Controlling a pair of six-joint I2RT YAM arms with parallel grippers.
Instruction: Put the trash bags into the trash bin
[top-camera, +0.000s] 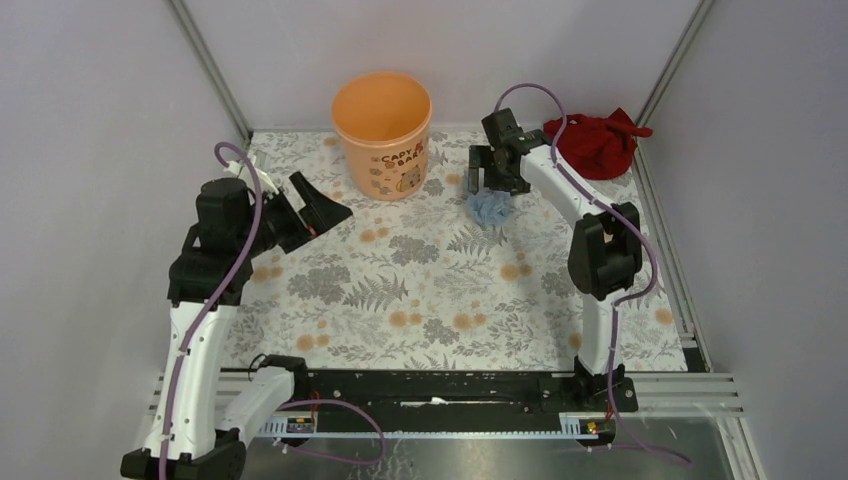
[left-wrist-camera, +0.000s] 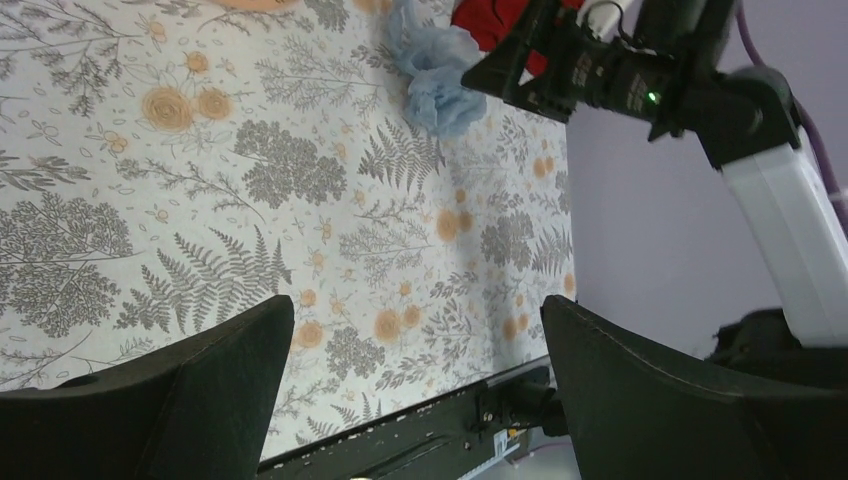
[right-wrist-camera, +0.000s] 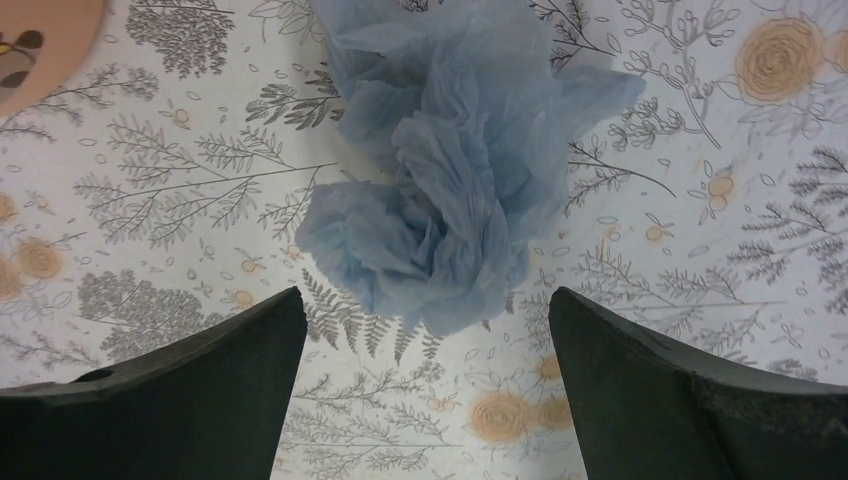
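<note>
The pale blue, crumpled trash bag (top-camera: 490, 207) lies on the flowered table, right of the orange "CAPY BARA" trash bin (top-camera: 383, 135). In the right wrist view the bag (right-wrist-camera: 450, 190) lies just ahead of the fingertips, between their lines. My right gripper (top-camera: 492, 180) hovers over it, open and empty. My left gripper (top-camera: 325, 205) is open and empty at the left, near the bin's base; its view shows the bag (left-wrist-camera: 435, 75) far off. An edge of the bin (right-wrist-camera: 40, 45) shows at the right wrist view's top left.
A dark red cloth (top-camera: 595, 140) lies in the back right corner, behind the right arm. Grey walls close in the table on three sides. The black base rail (top-camera: 450, 385) runs along the near edge.
</note>
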